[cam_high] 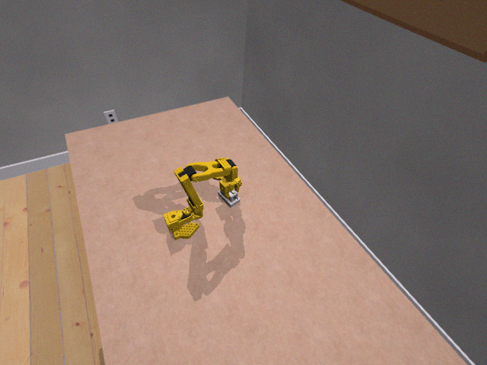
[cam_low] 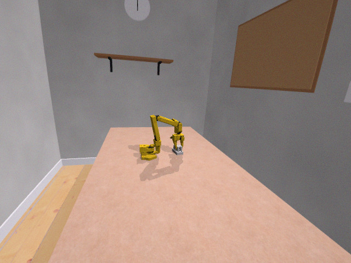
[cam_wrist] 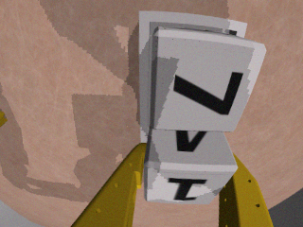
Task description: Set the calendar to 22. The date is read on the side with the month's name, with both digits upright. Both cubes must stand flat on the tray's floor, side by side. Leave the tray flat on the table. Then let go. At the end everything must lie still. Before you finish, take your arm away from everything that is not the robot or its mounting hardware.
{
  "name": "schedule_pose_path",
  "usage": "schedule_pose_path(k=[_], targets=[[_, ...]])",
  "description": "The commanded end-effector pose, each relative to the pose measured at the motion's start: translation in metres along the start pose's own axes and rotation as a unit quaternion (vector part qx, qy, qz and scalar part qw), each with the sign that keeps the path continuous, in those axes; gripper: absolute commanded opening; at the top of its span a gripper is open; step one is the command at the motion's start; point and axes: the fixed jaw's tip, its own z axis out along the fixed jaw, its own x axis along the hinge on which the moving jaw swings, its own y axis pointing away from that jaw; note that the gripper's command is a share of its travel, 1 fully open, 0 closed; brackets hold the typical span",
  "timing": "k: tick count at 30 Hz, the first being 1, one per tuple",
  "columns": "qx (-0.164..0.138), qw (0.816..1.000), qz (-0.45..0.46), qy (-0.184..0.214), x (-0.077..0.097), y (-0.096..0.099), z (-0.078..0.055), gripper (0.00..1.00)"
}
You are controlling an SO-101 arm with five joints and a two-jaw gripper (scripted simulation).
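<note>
Pinkish-brown and broad, the surface [cam_low: 198,215] runs back toward grey walls, and the little yellow arm stands near its middle with its elbow up and its hand [cam_low: 177,144] pointing straight down. In the wrist view the two yellow fingers come up on either side of the near cube [cam_wrist: 185,173], pinching it between them at a narrow spread. That cube is pale grey; its upper face carries black strokes I cannot read for sure, and its near face shows what looks like a 1. Just beyond it, touching or nearly so, sits the far cube [cam_wrist: 204,82], tilted, its big face marked with a 7 seen askew. Both are over the light grey tray [cam_wrist: 147,32], whose rim shows behind them. From the exterior view the tray [cam_low: 178,153] lies flat on the surface directly under the hand, and a cube face there seems to read 5.
</note>
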Motion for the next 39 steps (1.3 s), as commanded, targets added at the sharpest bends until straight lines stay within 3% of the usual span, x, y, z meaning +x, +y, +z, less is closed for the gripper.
schedule_pose_path(k=[1,39], targets=[[0.011,1.000,-0.002,0.001,0.0012,-0.0028,0.0003,0.00],[0.011,1.000,-0.002,0.001,0.0012,-0.0029,0.0097,0.00]])
